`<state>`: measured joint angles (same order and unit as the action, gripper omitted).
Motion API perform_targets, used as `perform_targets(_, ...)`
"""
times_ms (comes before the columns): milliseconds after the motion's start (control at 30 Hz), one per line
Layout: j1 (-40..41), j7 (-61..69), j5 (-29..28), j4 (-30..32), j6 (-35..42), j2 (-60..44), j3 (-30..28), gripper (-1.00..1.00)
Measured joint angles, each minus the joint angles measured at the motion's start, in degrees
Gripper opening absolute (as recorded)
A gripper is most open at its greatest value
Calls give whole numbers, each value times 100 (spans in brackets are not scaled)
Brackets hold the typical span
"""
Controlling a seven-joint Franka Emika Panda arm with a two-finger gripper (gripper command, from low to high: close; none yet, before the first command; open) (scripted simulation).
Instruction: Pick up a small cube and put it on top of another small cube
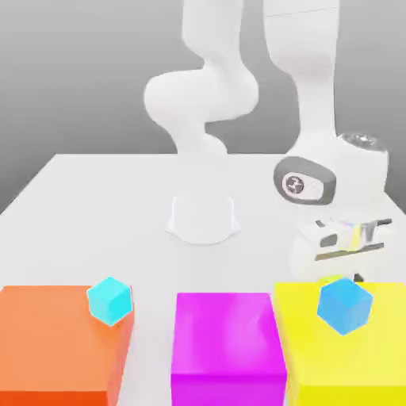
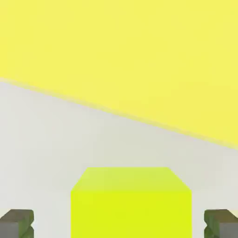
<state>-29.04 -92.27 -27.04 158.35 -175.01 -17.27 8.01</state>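
Hand (image 2: 119, 223) spread wide, fingers straddling tiny lime yellow-green cube (image 2: 131, 202) on white counter (image 2: 42, 153), lined up to grasp.

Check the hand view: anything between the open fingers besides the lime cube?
No. In the hand view the lime cube sits between the gripper fingertips, bare white table either side.

Soft, even, bright light fills both renders, with only faint shadows on the white table (image 1: 95, 190). The backdrop fades from grey to paler tones. Edges look slightly soft, without glare or visible distortion.
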Motion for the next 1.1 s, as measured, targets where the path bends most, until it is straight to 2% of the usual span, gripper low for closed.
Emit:
perform_targets(200,-36,-27,-39,-5,-32,-29,-46,-100)
perform_targets(267,136,63,90,13,57,85,162,-100)
perform_targets(533,1047,1063,1446,202,644,917,1406,-100)
perform_targets(767,1140,1980,2451,358,1112,1512,1753,-100)
perform_targets(1000,1570,2779,2890,43,2575,1462,1634,-100)
perform_targets(1100,1999,2802,3193,-146,3309,1573,1451,-100)
